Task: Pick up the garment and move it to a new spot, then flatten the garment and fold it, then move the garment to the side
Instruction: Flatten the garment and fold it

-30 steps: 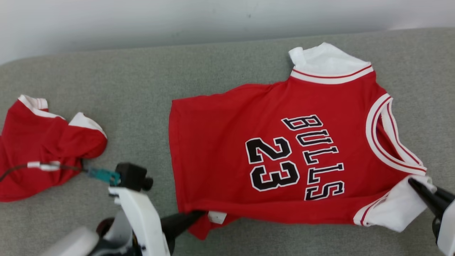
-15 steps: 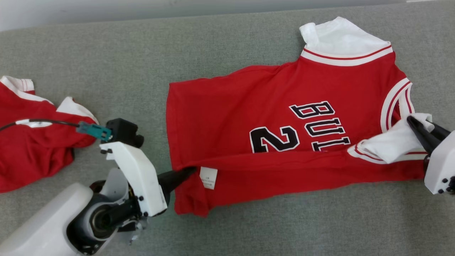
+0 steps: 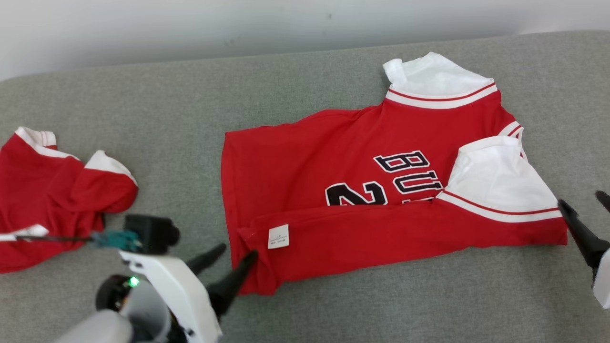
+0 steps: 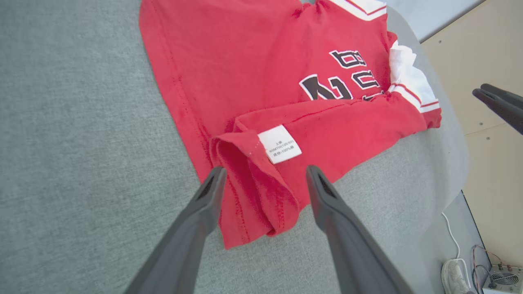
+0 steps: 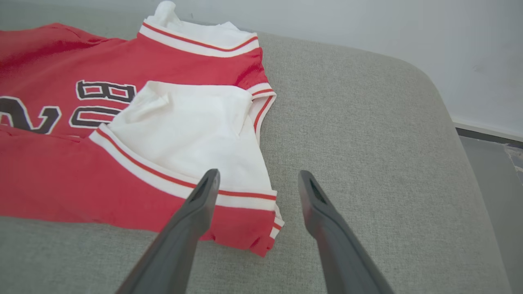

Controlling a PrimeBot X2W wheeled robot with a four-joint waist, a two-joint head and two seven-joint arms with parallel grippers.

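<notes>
The red jersey with white sleeves and black "BULLS 23" lettering lies spread on the grey padded table. Its near long edge is folded up over the body and hides part of the lettering. A white label shows on the folded strip. My left gripper stands open at the jersey's near left corner, and the left wrist view shows that corner lying between the fingers of the left gripper. My right gripper is open just off the right end, beside the folded-in white sleeve, with nothing in the right gripper.
A second red and white garment lies bunched at the table's left end. A pale wall runs behind the table. The table's rounded right edge drops to the floor close to my right gripper.
Both grippers have let go of the jersey and opened. The folded edge and the white sleeve now lie flat on the body. The head view itself has shifted.
</notes>
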